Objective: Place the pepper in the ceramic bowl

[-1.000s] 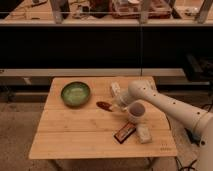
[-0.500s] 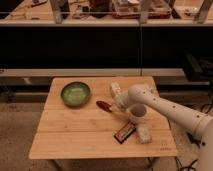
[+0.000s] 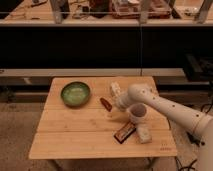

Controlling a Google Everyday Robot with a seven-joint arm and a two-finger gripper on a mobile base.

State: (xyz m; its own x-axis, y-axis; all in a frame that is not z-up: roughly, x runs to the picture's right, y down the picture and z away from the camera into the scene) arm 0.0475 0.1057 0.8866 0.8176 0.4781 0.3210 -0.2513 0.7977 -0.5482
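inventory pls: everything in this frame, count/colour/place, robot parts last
table: 1, light wood slats, centre of view
ceramic bowl: 1, green with a darker rim, back left of the table, nothing visible in it
pepper: 1, dark red-brown, on the table to the right of the bowl, apart from it
bar: 1, dark and flat with an orange edge, front right of the table, lying at an angle
pale object: 1, off-white, small, just right of the bar; kind unclear
back counter: 1, tan, across the top of the view, cluttered
arm: 1, white, comes in from the right over the table
gripper: 1, white, just right of the pepper, over the table's middle
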